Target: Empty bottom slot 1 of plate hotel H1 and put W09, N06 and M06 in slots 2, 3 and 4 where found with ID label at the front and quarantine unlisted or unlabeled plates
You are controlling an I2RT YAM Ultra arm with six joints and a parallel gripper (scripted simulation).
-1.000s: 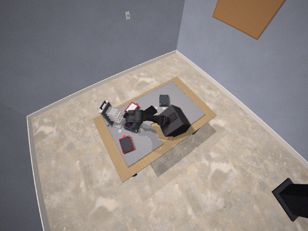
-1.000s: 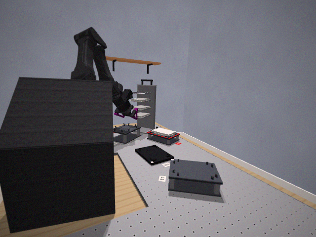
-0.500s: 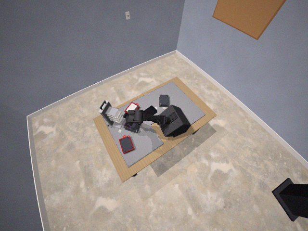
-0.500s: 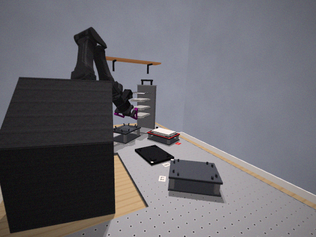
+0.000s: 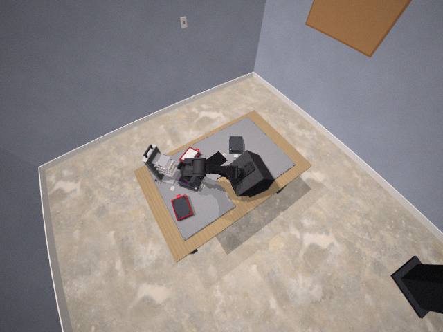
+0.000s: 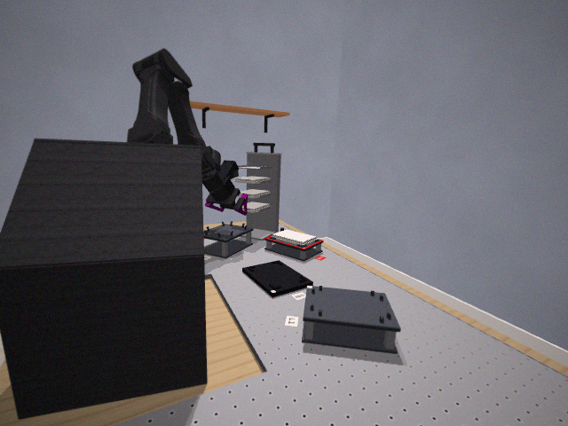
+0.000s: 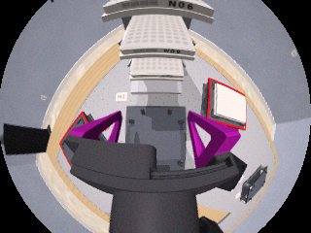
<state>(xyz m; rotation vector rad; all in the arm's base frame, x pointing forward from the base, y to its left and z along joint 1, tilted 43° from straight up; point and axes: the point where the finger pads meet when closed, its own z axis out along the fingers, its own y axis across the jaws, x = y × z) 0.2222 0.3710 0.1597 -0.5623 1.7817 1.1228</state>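
- Counter (image 6: 413, 390): grey, dotted with dark holes, tan wooden border.
- Claw (image 7: 155, 135): purple fingers, dark grey body.
- Quarantine nests (image 6: 293, 246): red-rimmed.
- Plates (image 7: 158, 41): white.
- Hotel (image 6: 271, 183): grey.

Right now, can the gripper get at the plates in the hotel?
Probably yes: the gripper is open, holds nothing, and faces the hotel's open front, with only a low nest below between it and the plates.
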